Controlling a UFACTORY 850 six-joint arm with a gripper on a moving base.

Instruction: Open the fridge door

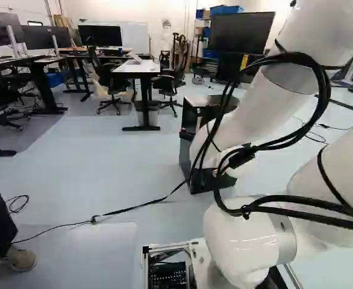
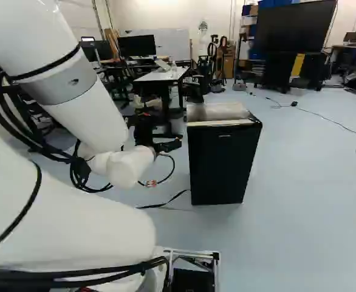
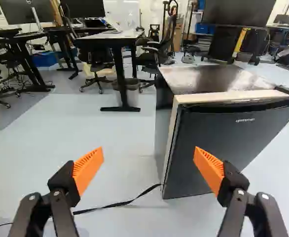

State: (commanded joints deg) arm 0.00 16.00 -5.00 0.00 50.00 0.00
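In the right base view the black gripper (image 2: 161, 142) is held out beside the small dark fridge (image 2: 222, 163). The left base view shows the fridge (image 1: 187, 158) partly behind the arm. The wrist view has the gripper (image 3: 148, 162) wide open, nothing between its orange pads. Ahead of it stands the fridge, its door (image 3: 228, 143) dark and flat-fronted, looking closed, with a pale strip (image 3: 228, 96) along the top and one side edge. One finger overlaps the door's face in this view; the other shows against floor beside the fridge. No contact is visible.
A black strap (image 3: 129, 201) lies on the floor by the fridge's base. Behind stand a white-topped desk (image 1: 137, 67), office chairs (image 1: 111, 81) and a large screen (image 2: 294, 25). A person's leg and shoe (image 1: 21, 257) show at the left of the left base view.
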